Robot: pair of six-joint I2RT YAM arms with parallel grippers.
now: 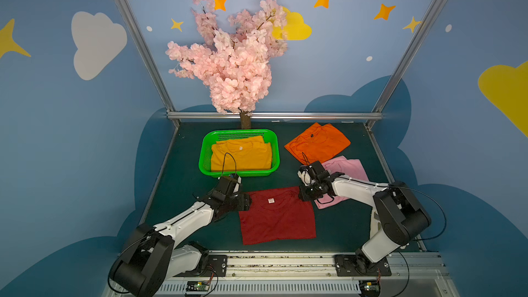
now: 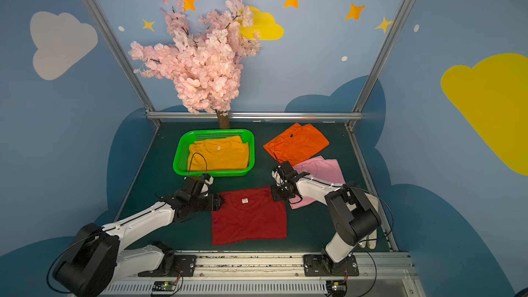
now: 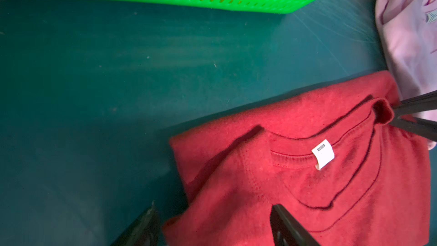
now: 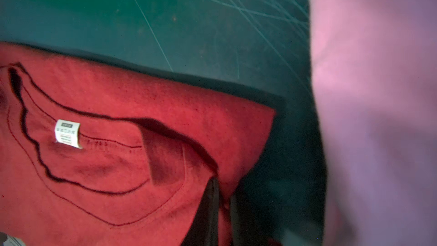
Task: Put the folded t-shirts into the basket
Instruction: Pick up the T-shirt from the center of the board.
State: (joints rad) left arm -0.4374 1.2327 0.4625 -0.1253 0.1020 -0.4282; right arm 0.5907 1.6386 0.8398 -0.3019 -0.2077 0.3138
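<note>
Now the left gripper hangs wide open around one corner of the dark red shirt, which lies on the bench in front of the basket. The right gripper is squeezed tight on the other corner — a one-sided lift could unfold it.

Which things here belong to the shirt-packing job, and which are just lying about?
Job: green basket; mustard yellow t-shirt inside it; dark red t-shirt; light pink t-shirt; orange t-shirt; left gripper, open; right gripper, shut on the dark red t-shirt.
Lying about: pink blossom tree; white glove, partly hidden.
</note>
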